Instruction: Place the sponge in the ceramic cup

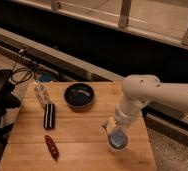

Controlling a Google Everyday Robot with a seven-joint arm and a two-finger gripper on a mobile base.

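Observation:
The ceramic cup [118, 143] is a small white round cup standing near the front right of the wooden table [82, 130]. The blue sponge [118, 137] shows inside the cup's mouth. My gripper [113, 128] hangs directly above the cup at the end of the white arm [137, 97], which reaches in from the right. Its lower end hides the far rim of the cup, and I cannot tell whether it touches the sponge.
A wide dark bowl [79, 95] sits at the table's back centre. A small white bottle [40, 93] and a dark rectangular object [49, 115] lie at the left, a red chili-like object [51, 146] at the front left. Cables and dark equipment stand beyond the left edge.

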